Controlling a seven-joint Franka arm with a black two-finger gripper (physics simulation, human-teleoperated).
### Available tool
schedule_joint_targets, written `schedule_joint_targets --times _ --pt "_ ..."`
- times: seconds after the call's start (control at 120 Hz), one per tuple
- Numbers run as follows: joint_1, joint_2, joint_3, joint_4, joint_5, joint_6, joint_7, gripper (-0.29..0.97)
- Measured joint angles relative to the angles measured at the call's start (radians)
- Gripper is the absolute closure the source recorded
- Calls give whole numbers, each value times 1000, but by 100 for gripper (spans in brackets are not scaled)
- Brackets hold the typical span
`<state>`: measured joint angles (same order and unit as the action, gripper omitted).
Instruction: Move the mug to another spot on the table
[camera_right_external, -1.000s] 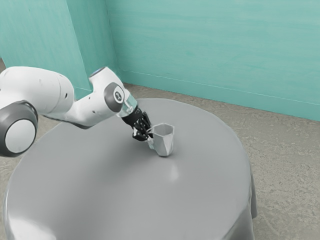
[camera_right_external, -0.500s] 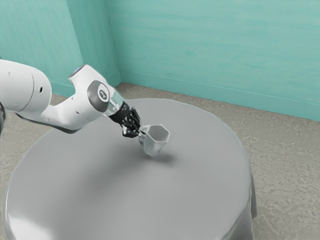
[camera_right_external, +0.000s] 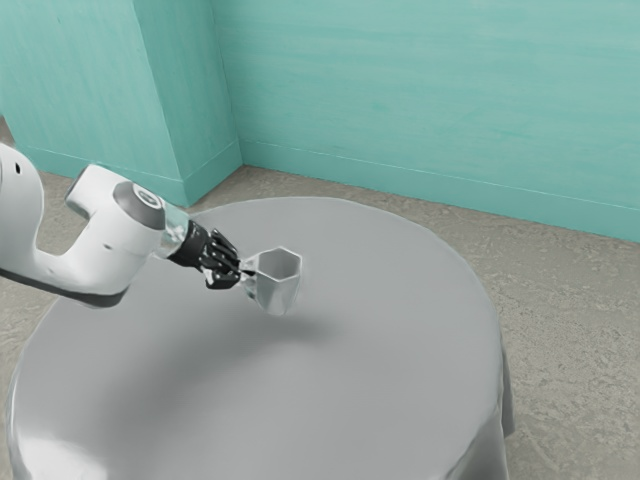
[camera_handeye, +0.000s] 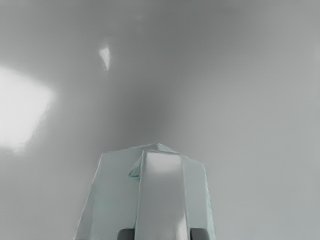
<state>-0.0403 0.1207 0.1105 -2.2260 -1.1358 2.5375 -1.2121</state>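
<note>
I have the mug (camera_right_external: 277, 279) in the grip of the black gripper (camera_right_external: 240, 275). The fingers (camera_right_external: 232, 270) stand narrow and are closed on the handle side of the mug, the side toward the exterior view's left. The mug is pale, almost white, with a faceted body and an angular rim. It is tipped, so its open mouth faces up and a little toward the exterior view's right. From the side camera it sits over the middle of the round grey surface (camera_right_external: 400, 390), slightly toward the far edge. Its base looks just clear of the top, with a soft shadow (camera_right_external: 305, 326) lying under it and to the exterior view's right, though I cannot be certain of the gap. My arm (camera_right_external: 110, 245) comes in low from the exterior view's left, its white links nearly level and the dark wrist pointing at the mug. In the wrist view the mug (camera_handeye: 110, 200) rises right under my hand, with its flat handle strip (camera_handeye: 160, 195) running up the middle, and the dark tips of the fingers (camera_handeye: 126, 233) stand on either side of that strip. Past the mug the grey surface (camera_handeye: 240, 90) stretches away, with a bright patch of reflected light (camera_handeye: 22, 107) on it off to one side. Teal walls (camera_right_external: 430, 90) and a speckled floor (camera_right_external: 570, 300) lie behind the table.
</note>
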Motion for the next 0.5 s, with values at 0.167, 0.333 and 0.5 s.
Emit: schedule_joint_targets --times 0.167,0.333,0.5 --pt "61 -24 4 -52 -48 3 80 66" --pt "115 -51 5 -100 -61 1 144 66" --pt "135 -59 4 -120 -74 0 194 66"
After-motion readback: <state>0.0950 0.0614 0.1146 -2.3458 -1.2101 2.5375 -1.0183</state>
